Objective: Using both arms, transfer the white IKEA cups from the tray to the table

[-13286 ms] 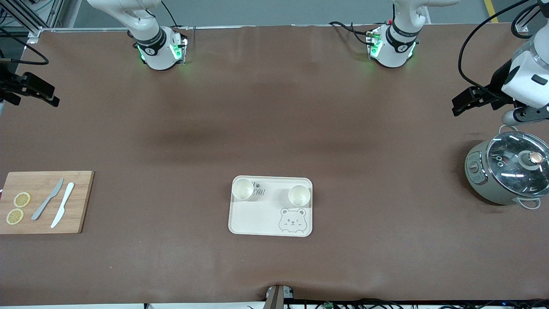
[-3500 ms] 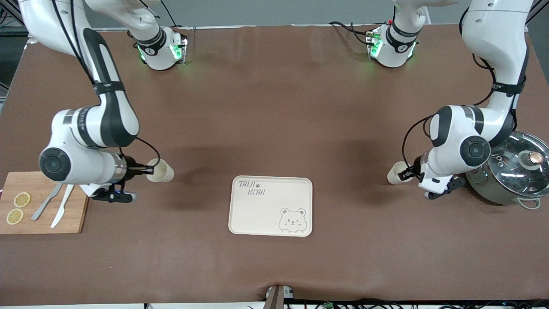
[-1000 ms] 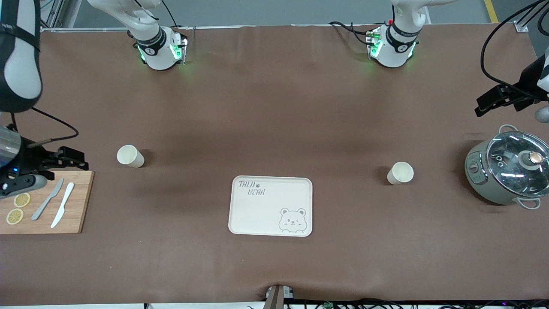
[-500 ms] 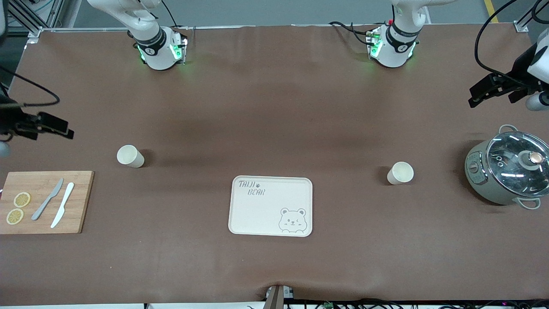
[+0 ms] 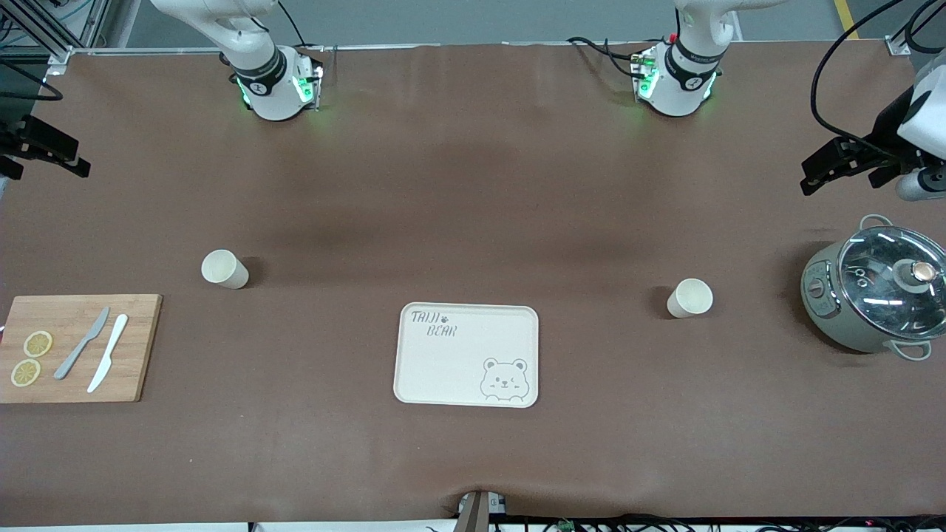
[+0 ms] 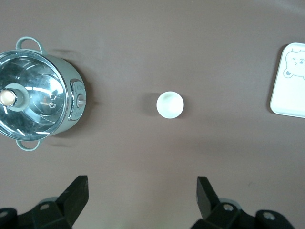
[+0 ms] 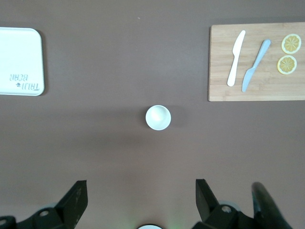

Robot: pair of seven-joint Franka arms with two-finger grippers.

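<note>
Two cream-white cups stand upright on the brown table, off the bear tray [image 5: 414, 369]. One cup [image 5: 224, 269] stands toward the right arm's end, beside the cutting board; it also shows in the right wrist view [image 7: 158, 117]. The other cup [image 5: 689, 298] stands toward the left arm's end, beside the pot; it also shows in the left wrist view [image 6: 170, 105]. My left gripper [image 5: 831, 166] [image 6: 141, 198] is open and empty, high over the table's end. My right gripper [image 5: 48, 148] [image 7: 139, 200] is open and empty, high over the other end.
A bamboo cutting board [image 5: 137, 355] with two knives [image 5: 96, 351] and lemon slices [image 5: 31, 358] lies at the right arm's end. A grey pot with a glass lid [image 5: 876, 295] stands at the left arm's end. The bear tray holds nothing.
Earlier each gripper set its cup down on the table beside the tray. Both arms have since let go and risen away toward the table's ends. The cups have not moved in the last second.
</note>
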